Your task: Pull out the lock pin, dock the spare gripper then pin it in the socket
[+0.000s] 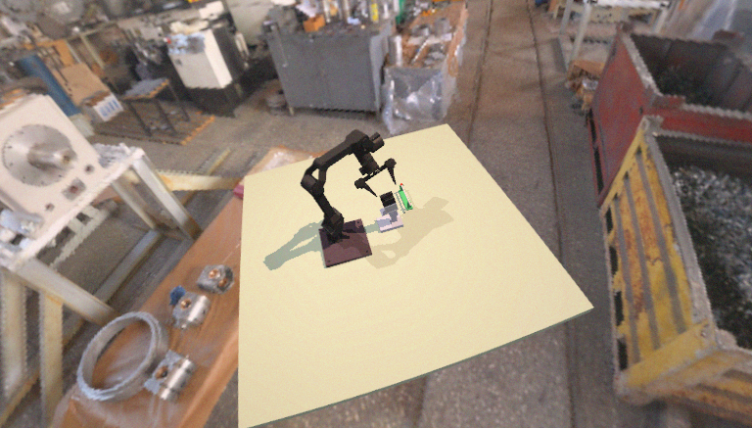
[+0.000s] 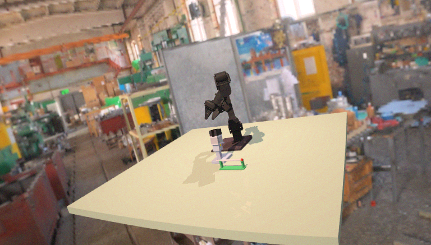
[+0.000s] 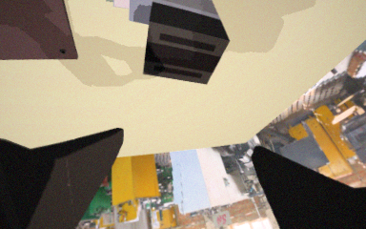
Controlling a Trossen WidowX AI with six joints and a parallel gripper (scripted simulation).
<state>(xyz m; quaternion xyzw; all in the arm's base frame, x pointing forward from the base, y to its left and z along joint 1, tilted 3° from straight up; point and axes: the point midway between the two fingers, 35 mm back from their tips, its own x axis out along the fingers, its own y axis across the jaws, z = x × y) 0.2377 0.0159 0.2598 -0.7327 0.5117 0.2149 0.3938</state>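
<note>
The tool point(image 1: 386, 189) point(image 2: 210, 119) point(image 3: 190, 143) is wide open, its fingers spread well apart with nothing held between them. It hangs above the pale stand point(image 1: 391, 224) point(image 2: 218, 154), with its fingertips clear of the spare gripper point(image 1: 387, 199) point(image 2: 215, 137) point(image 3: 186, 48).

The spare gripper sits upright on top of the stand. It is a grey block with a black upper end, and the wrist view shows two dark slots across that end. A small yellow spot shows on the side at the top of the stand in the exterior view. How deeply the spare gripper is seated in the socket cannot be told.

The lock pin point(image 2: 230, 160) is out of the stand. It is a thin, pale pink rod with a red end, lying level across the two upright posts of the green holder point(image 1: 405, 202) point(image 2: 233, 167). The holder rests on the bench point(image 1: 415, 317) point(image 2: 270, 181) point(image 3: 48, 105) near the stand, on the side away from the arm's base plate point(image 1: 362, 252) point(image 2: 235, 147) point(image 3: 38, 29). The spare gripper is not locked by that pin.

The dark base plate lies flat on the bench at the other side of the stand, a little apart from it. The black arm point(image 1: 313, 180) point(image 2: 224, 89) rises from the plate and bends over towards the stand.
</note>
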